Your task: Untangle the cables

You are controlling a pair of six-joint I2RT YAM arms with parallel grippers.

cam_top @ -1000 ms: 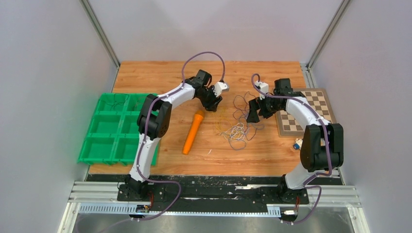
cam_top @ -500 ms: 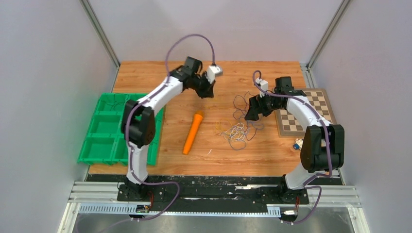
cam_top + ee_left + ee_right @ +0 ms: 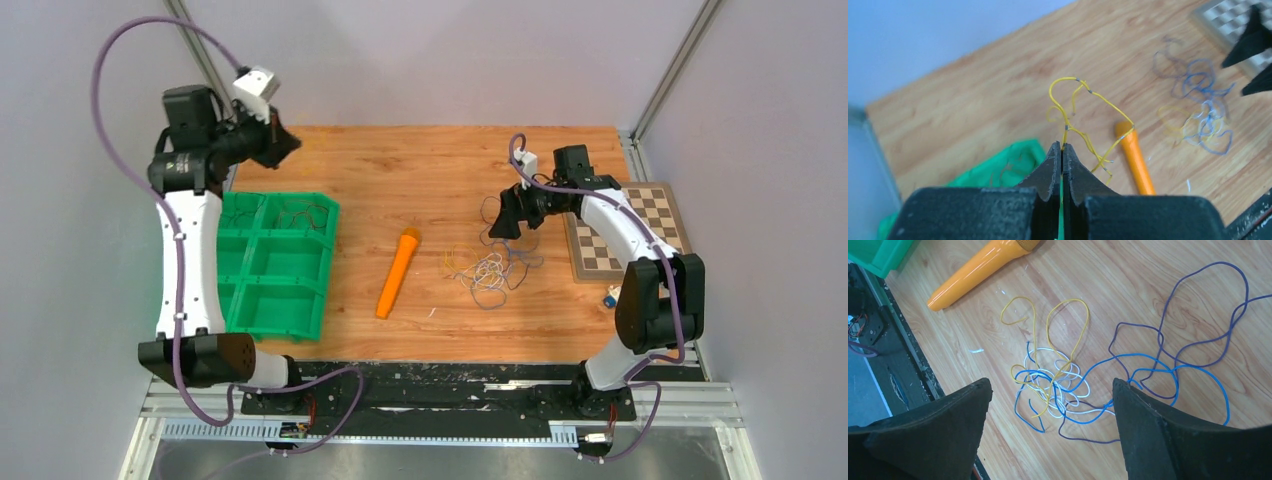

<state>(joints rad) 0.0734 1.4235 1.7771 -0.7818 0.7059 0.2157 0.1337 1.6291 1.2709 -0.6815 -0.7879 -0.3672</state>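
Observation:
A tangle of thin cables [image 3: 489, 268] in blue, purple, yellow and white lies on the wooden table right of centre. In the right wrist view the knot [image 3: 1053, 385] sits below and between the fingers. My right gripper [image 3: 503, 220] hovers over the tangle's far side, open and holding nothing [image 3: 1050, 382]. My left gripper [image 3: 283, 146] is raised at the far left, above the back of the green tray. It is shut [image 3: 1062, 148] on one curly yellow cable [image 3: 1066, 78], which loops free beyond the fingertips.
An orange toy microphone [image 3: 397, 272] lies between the tray and the tangle. The green compartment tray [image 3: 330, 215] stands at the left, with a few thin wires in its back cells. A chessboard [image 3: 625, 230] lies at the right, and a small blue-white object [image 3: 611, 297] sits near its front edge.
My left gripper closed on the yellow cable beside the tangle. The arm then swung up and far left with the cable. The right gripper moved slightly towards the back and stays open.

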